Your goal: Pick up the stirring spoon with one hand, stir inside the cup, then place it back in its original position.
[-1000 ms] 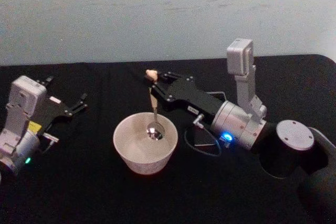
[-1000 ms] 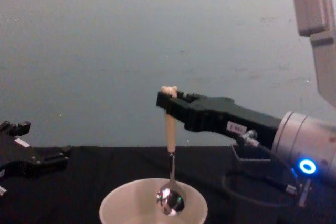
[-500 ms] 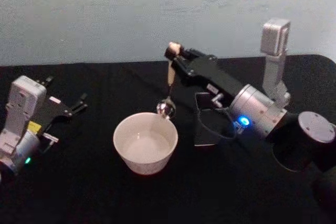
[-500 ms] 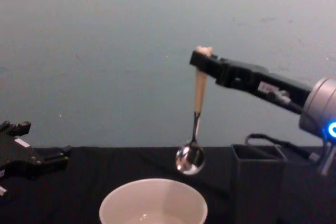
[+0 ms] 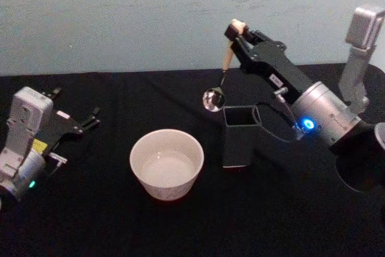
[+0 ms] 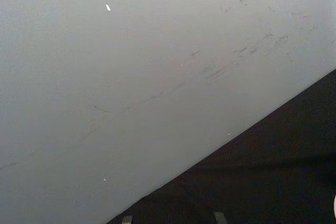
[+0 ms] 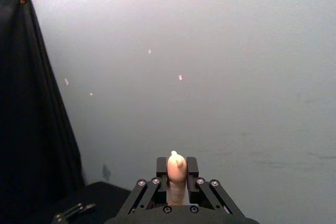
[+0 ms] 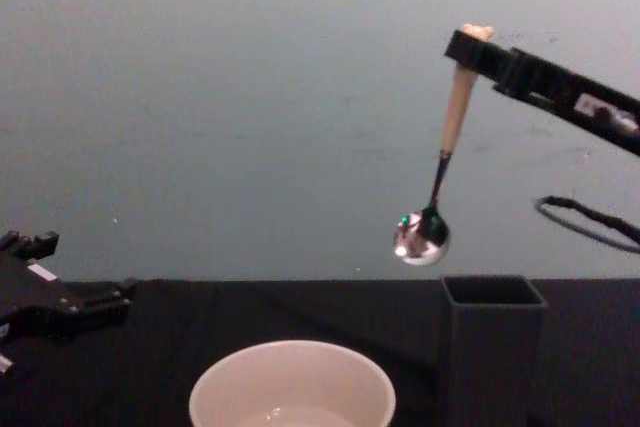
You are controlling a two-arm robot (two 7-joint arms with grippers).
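My right gripper point(image 5: 236, 33) is shut on the top of the stirring spoon point(image 5: 224, 67), which hangs in the air with its metal bowl point(image 8: 421, 237) down. The bowl hovers just above and to the left of the dark square holder point(image 5: 237, 135), the original position. In the right wrist view the beige handle tip point(image 7: 176, 167) sits clamped between the fingers. The cream cup point(image 5: 166, 163) stands on the black table, left of the holder point(image 8: 491, 347), with nothing in it but a little liquid. My left gripper point(image 5: 91, 118) rests parked at the far left, fingers apart.
A black cloth covers the table point(image 5: 120, 221), with a pale wall behind it. A black cable point(image 8: 585, 222) loops from the right arm above the holder. Open tabletop lies in front of the cup point(image 8: 292, 385) and between it and the left arm.
The right gripper has lifted the spoon out of the cup and carried it up and to the right, to above the holder. The left arm has not moved.
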